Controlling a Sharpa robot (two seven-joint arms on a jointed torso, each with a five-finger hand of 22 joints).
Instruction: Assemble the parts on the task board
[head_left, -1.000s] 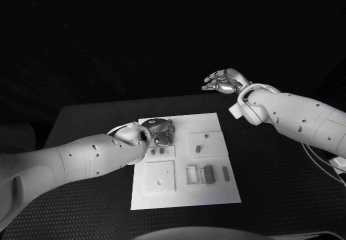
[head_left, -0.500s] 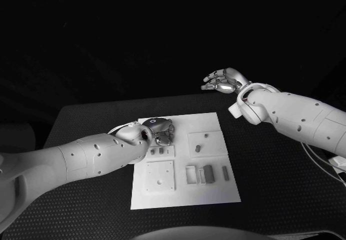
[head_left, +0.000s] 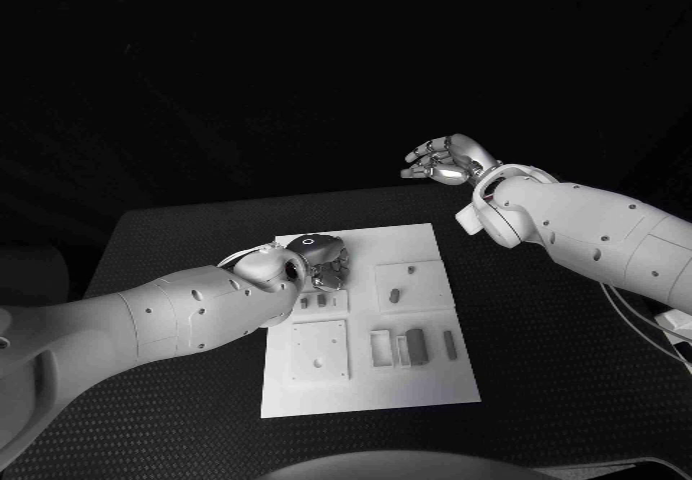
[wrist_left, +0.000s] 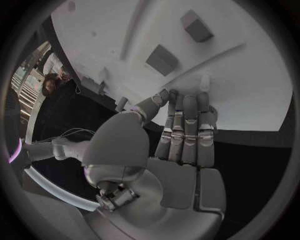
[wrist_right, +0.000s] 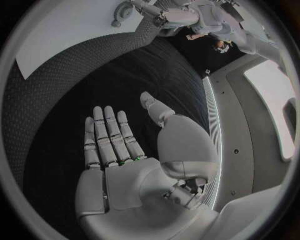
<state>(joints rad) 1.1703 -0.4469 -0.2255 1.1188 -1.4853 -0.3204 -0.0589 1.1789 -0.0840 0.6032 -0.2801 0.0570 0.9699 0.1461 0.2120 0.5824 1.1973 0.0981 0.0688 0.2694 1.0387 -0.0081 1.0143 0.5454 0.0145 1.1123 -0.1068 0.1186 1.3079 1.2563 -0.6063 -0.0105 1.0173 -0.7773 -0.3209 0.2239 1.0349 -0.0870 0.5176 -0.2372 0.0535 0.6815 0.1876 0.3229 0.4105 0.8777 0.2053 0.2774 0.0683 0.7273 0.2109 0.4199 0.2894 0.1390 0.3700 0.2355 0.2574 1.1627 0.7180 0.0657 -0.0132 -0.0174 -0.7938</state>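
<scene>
White and flat, the board (head_left: 418, 385) lay in the middle of the black worktop (head_left: 159, 250). The left hand (head_left: 317, 255) hung low over the board's far left part, its fingers (wrist_left: 184, 130) bent and close together, pointing down at the board and holding nothing. Two small dark parts (wrist_left: 164, 59) lay on the board just past the fingertips, not touching them. More parts (head_left: 415, 346) sat in slots nearer the robot. The right hand (head_left: 450, 160) was raised beyond the worktop's far edge, well away from the board, its fingers (wrist_right: 109, 135) spread and empty.
</scene>
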